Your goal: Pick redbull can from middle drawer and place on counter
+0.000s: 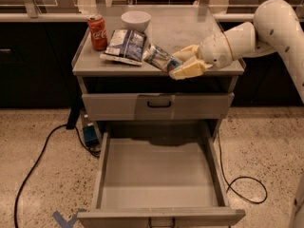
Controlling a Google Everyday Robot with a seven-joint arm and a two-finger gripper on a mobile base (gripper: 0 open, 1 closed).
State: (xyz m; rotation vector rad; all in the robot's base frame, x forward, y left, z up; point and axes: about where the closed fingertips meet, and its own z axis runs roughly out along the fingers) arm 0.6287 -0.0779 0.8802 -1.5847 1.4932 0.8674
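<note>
Redbull can (160,58) tilted over the desk's (183,28) front edge.
Coca-Cola can (97,31) and snack bag (124,45) crowd the left, so the end effector (178,63), clamped on the can, hangs right of them, probably seeking bare surface.

My end effector (175,64) is over the tabletop's (190,27) front edge, gripping the redbull can (159,57) just right of the snack bag (124,45). The Coca-Cola can (98,32) stands by the left edge, with the bowl (136,20) behind the bag. The middle drawer (156,175) juts out in front, below.
</note>
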